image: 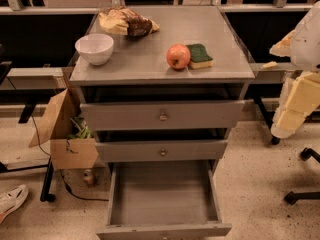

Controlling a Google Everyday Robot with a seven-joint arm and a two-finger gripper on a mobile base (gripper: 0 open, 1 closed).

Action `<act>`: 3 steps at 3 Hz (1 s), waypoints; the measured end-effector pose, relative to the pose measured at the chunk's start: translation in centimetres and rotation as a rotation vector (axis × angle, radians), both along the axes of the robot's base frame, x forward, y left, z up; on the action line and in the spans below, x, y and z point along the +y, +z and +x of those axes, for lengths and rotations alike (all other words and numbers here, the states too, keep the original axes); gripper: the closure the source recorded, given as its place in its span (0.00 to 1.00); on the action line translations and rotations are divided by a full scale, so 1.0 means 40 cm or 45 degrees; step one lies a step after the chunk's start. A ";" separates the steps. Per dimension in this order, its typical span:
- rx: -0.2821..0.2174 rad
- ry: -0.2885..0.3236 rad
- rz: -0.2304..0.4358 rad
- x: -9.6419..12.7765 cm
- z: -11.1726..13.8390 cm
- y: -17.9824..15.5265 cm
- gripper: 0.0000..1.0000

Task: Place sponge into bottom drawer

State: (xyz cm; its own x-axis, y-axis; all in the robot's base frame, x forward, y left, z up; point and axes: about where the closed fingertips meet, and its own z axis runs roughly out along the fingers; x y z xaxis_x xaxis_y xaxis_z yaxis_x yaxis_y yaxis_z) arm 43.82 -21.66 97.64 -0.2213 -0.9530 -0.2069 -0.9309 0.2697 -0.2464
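Observation:
The sponge, dark green on top with a yellow body, lies on the grey cabinet top, right of centre, touching the right side of a red-orange apple. The bottom drawer is pulled wide open towards me and shows an empty grey tray. The two upper drawers with small round knobs are slightly ajar. My gripper hangs at the right edge of the view, beside the cabinet and above the level of its top, well apart from the sponge and holding nothing that I can see.
A white bowl stands at the cabinet top's left. A crumpled bag lies at the back. An open cardboard box stands on the floor at left. A chair base is at right and a shoe at lower left.

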 end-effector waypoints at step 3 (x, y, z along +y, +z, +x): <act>-0.053 -0.104 0.098 0.059 0.099 -0.004 0.00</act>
